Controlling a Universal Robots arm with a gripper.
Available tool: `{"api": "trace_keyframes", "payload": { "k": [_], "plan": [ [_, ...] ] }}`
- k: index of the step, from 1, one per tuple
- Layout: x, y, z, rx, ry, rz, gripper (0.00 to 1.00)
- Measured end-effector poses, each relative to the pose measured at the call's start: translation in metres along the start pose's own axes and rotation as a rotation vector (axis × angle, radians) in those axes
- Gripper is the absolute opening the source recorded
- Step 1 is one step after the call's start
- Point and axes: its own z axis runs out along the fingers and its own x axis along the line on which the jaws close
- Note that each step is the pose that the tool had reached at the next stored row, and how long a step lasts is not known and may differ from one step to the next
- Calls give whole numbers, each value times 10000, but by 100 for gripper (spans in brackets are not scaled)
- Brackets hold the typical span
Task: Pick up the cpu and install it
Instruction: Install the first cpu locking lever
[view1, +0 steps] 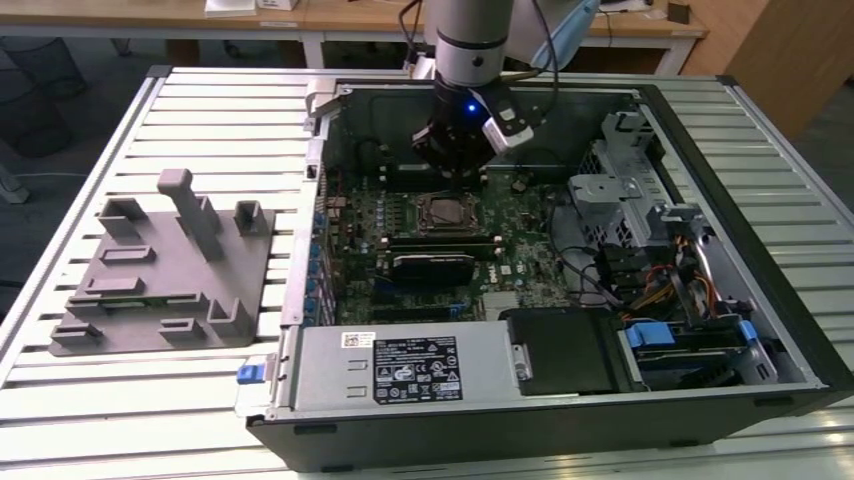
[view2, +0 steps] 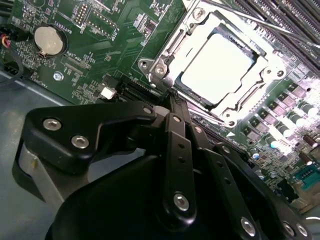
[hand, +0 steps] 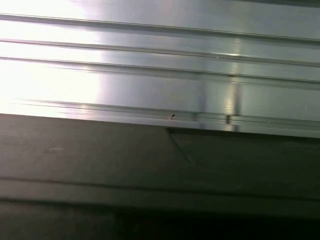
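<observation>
Cpu seated in its socket, tool beside it
Tool (view2: 172, 97), fingers pinched together on nothing, hangs at the socket's (view2: 157, 67) 7 o'clock corner; the cpu (view2: 217, 67) lies flat inside the frame, so placing looks done and securing it looks like what remains

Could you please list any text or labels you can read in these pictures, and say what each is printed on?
No text can be quoted; all is too small or blurred.
Black-and-white label on the grey metal power supply box: unreadable.
White lettering on the green motherboard: too blurred.
Silvery square cpu in its socket: glare, no marking readable.
</observation>
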Motion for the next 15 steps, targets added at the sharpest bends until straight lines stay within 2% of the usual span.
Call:
{"api": "trace_keyframes", "payload": {
  "k": [5, 15],
  "plan": [
    [4, -90, 17, -2, -2, 0, 11],
    [2, -92, 20, -2, -2, 1, 11]
  ]
}}
